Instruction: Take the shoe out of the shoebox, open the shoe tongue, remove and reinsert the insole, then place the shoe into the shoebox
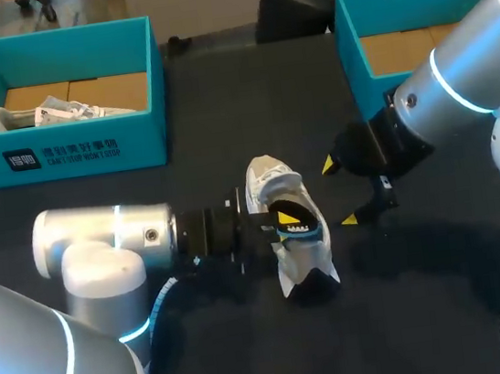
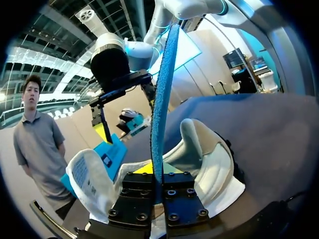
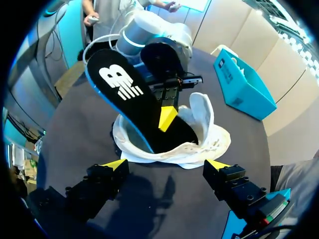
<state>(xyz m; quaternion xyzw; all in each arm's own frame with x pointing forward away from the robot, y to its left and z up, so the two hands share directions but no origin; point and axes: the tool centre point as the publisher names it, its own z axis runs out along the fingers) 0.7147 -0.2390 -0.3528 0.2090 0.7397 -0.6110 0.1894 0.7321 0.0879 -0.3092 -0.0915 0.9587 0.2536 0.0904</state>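
A white shoe (image 1: 300, 254) lies on the dark table between my two arms. Its black insole (image 3: 129, 99), blue along the edge (image 2: 162, 99), stands partly out of the shoe's opening, its lower end still inside. My left gripper (image 1: 278, 225) is shut on the insole at the shoe's opening; the left wrist view shows both fingers pressed on the thin edge (image 2: 158, 172). My right gripper (image 1: 341, 193) hangs open just right of the shoe, touching nothing. In the right wrist view it (image 3: 166, 165) stands wide open before the shoe (image 3: 199, 144).
A teal shoebox (image 1: 79, 149) at the back left holds another white shoe (image 1: 47, 112). A second teal shoebox (image 1: 351, 44) stands at the back right, behind my right arm. The left box (image 3: 244, 84) also shows in the right wrist view.
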